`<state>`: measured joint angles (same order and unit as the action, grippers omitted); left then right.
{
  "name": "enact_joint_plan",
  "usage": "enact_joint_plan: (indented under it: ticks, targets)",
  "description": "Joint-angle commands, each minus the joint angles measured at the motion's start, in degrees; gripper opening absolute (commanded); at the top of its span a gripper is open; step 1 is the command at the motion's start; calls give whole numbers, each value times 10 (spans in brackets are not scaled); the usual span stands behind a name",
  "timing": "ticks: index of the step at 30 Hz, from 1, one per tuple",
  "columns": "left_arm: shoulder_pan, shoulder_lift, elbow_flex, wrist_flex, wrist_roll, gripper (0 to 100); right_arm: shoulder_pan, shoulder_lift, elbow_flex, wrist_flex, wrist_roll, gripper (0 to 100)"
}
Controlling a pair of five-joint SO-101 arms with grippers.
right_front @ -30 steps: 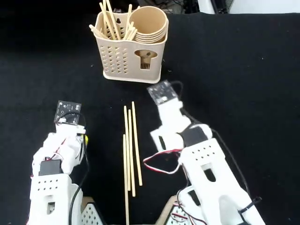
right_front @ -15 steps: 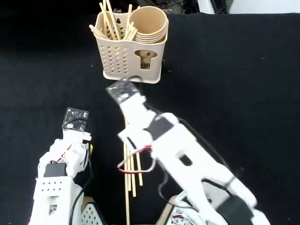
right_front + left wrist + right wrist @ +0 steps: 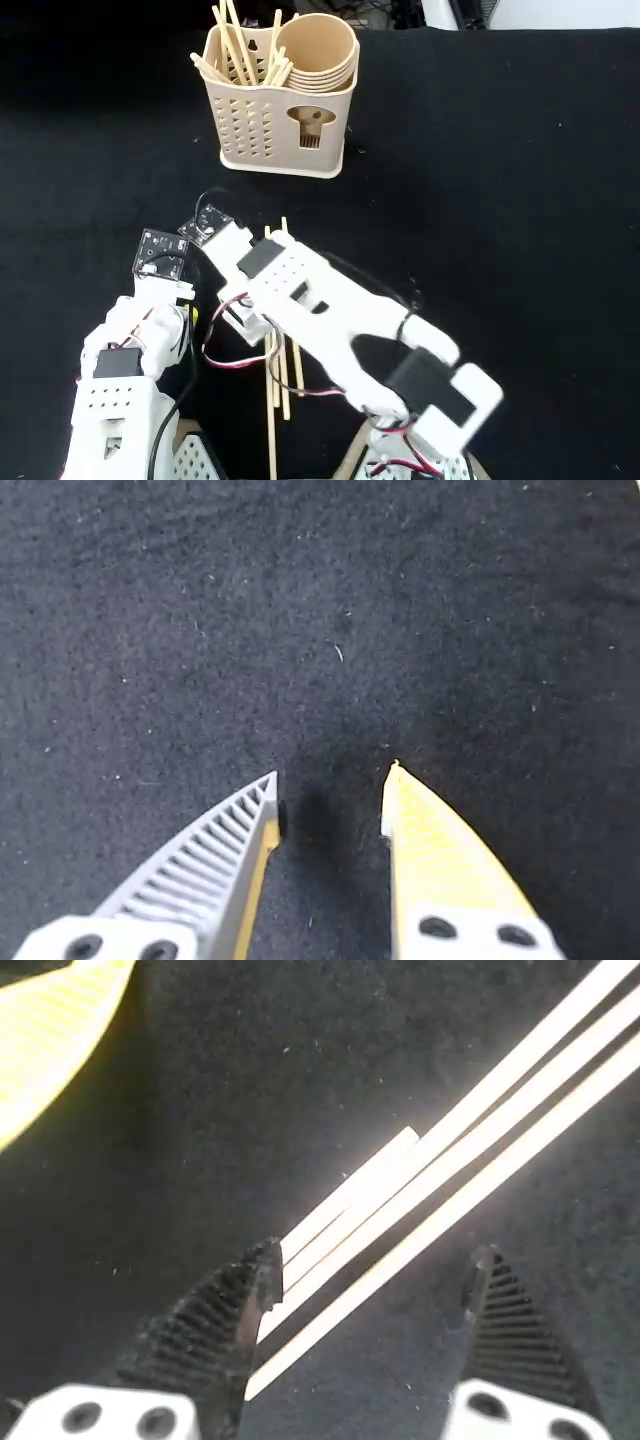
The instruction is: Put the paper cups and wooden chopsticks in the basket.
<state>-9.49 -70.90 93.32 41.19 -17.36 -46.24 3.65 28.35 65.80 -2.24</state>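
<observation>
- High view is showing me the basket point(image 3: 280, 140) at the far side of the black table point(image 3: 520, 200). The paper cups point(image 3: 318, 50) are sitting in one half and the standing chopsticks point(image 3: 240, 45) in the other.
- The loose chopsticks point(image 3: 285, 385) are lying flat, partly under my right arm.
- Right wrist view is showing my right gripper point(image 3: 372, 1265) gaping wide around them.
- Left wrist view is showing my left gripper point(image 3: 335, 790) hanging a little open over bare cloth.

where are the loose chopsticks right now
In the high view the loose chopsticks lie on the black table between the two arms, in front of the basket; the right gripper hangs open over them.
</observation>
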Motion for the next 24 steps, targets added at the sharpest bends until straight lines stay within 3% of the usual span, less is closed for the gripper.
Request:
enact_joint_plan:
  ticks: [1,9,12,18,24]
  targets:
    - [8,0,-1,-11,0,184,-5,15,-31,-23,-35,305]
    - [7,-1,-4,-11,3,184,-4,55,-30,-61,-91,304]
    - [-45,-4,-22,-11,11,184,-4,65,-31,-61,-91,304]
    - [-213,-49,-43,-25,188,184,-4,70,-32,-67,-91,304]
    - [-196,-120,9,-54,206,184,-4,71,-29,-72,-91,265]
